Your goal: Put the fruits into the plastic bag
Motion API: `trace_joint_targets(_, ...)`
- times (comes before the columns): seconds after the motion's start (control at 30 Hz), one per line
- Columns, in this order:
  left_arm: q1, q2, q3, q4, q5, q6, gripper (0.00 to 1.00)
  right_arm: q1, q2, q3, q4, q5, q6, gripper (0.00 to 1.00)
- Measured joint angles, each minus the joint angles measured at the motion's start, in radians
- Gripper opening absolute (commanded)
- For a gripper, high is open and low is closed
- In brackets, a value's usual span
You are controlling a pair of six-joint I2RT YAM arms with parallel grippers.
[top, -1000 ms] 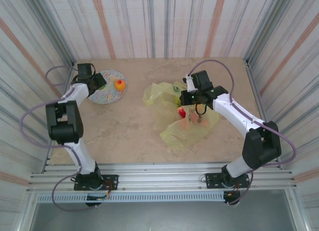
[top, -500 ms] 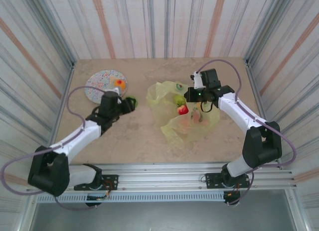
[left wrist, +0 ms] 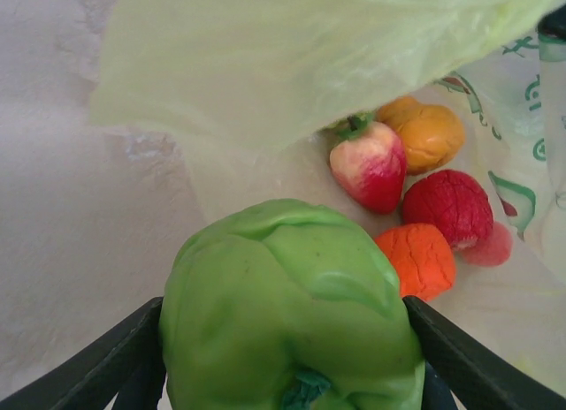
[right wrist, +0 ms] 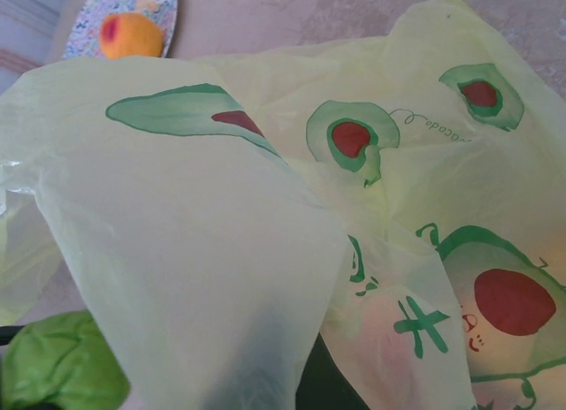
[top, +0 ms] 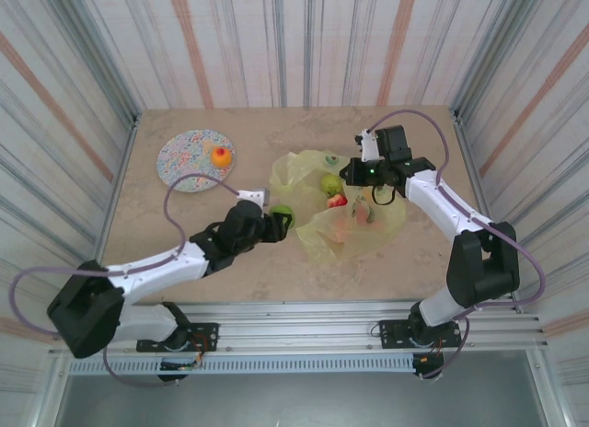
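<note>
My left gripper (top: 279, 216) is shut on a glossy green fruit (left wrist: 287, 308), its black fingers (left wrist: 119, 361) pressed to both sides. It hovers just left of the plastic bag's (top: 354, 229) mouth. Inside the bag lie a red-and-yellow fruit (left wrist: 370, 165), a yellow-orange one (left wrist: 426, 132), a dark red one (left wrist: 449, 207) and an orange one (left wrist: 416, 259). My right gripper (top: 353, 176) is shut on the bag's upper edge and holds it raised; the yellow-green film (right wrist: 203, 251) drapes over its fingers. A peach-like fruit (top: 221, 156) sits on the plate.
The speckled round plate (top: 184, 160) lies at the back left of the table. Striped walls close in the table's left, right and far sides. The left arm stretches low across the near-left table area.
My left arm has swung from the plate at the back left over to the bag's mouth, carrying the green fruit. My right gripper has barely moved, still holding the bag's edge.
</note>
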Motion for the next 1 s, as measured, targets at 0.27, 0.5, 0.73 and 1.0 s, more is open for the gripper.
trace_joint_targets(0.27, -0.001, 0.238, 0.221, 0.088, 0.024, 0.034, 0.67, 0.000, -0.019, -0.019, -0.010, -0.007, 0.000, 0.00)
trace_joint_targets(0.5, -0.047, 0.433, 0.378, 0.129, 0.051, 0.027, 0.68, -0.019, -0.066, -0.058, 0.002, -0.040, 0.033, 0.00)
trace_joint_targets(0.73, -0.072, 0.554, 0.499, 0.174, 0.050, -0.005, 0.68, -0.052, -0.119, -0.073, 0.030, -0.056, 0.079, 0.00)
trace_joint_targets(1.0, -0.074, 0.660, 0.587, 0.191, 0.039, -0.026, 0.76, -0.058, -0.149, -0.078, 0.069, -0.055, 0.108, 0.00)
